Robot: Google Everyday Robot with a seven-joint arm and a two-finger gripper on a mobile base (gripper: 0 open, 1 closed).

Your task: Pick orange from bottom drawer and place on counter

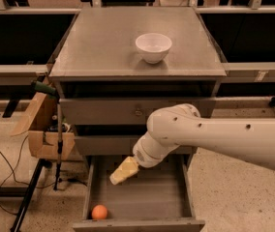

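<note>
The orange [99,211] lies in the front left corner of the open bottom drawer [142,202], a shallow grey tray pulled out from the cabinet. My gripper [119,174], with pale yellow fingers, hangs over the drawer's left middle, above and to the right of the orange and apart from it. The white arm reaches in from the right. The counter [108,42] is the grey cabinet top above.
A white bowl [153,47] stands on the counter, right of centre. Two closed upper drawers [128,112] sit above the open one. A cardboard box [43,129] and a stand with cables are on the floor to the left of the cabinet.
</note>
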